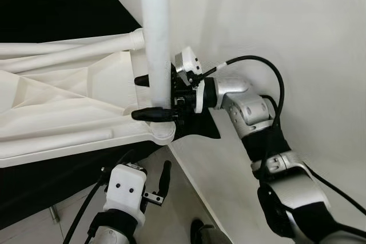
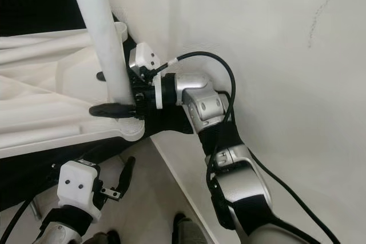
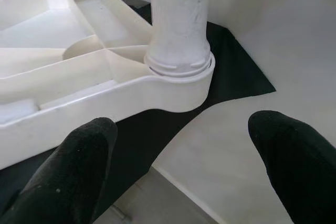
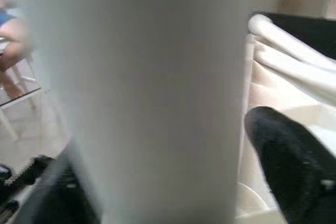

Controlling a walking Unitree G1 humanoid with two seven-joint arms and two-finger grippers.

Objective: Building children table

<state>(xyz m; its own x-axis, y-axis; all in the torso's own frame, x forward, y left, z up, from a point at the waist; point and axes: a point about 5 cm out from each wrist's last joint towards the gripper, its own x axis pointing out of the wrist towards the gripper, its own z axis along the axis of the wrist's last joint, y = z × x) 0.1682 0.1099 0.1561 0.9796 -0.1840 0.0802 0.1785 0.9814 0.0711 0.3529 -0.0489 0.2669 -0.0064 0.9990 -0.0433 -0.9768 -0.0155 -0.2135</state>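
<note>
Two grippers are in play, and from the head cameras I see the right gripper point(image 1: 153, 96) clamped around the upright white table leg point(image 1: 155, 32), one black finger in front of the leg and one behind it, just above the socket. The leg stands in the corner socket of the upturned white tabletop point(image 1: 63, 107), which lies on a black surface point(image 1: 51, 10) close against the white wall point(image 1: 274, 21). The left gripper point(image 1: 161, 184) sits lower, below the tabletop's edge and apart from it — I see one black finger clearly there, pointing upward.

In the left wrist view, my two black fingertips point(image 3: 79, 166) are spread wide with nothing between them. Beyond them the leg point(image 3: 178, 14) is seated upright in the round socket point(image 3: 181, 74) at the tabletop's corner, the ribbed underside stretching away from it.

In the right wrist view the leg point(image 4: 142, 93) is a blurred white column pressed close to the lens, with one black finger point(image 4: 286, 161) on one side and a dark finger point(image 4: 58, 192) on the other — gripping it between them. More white legs point(image 4: 294, 56) lie on the tabletop beyond.
</note>
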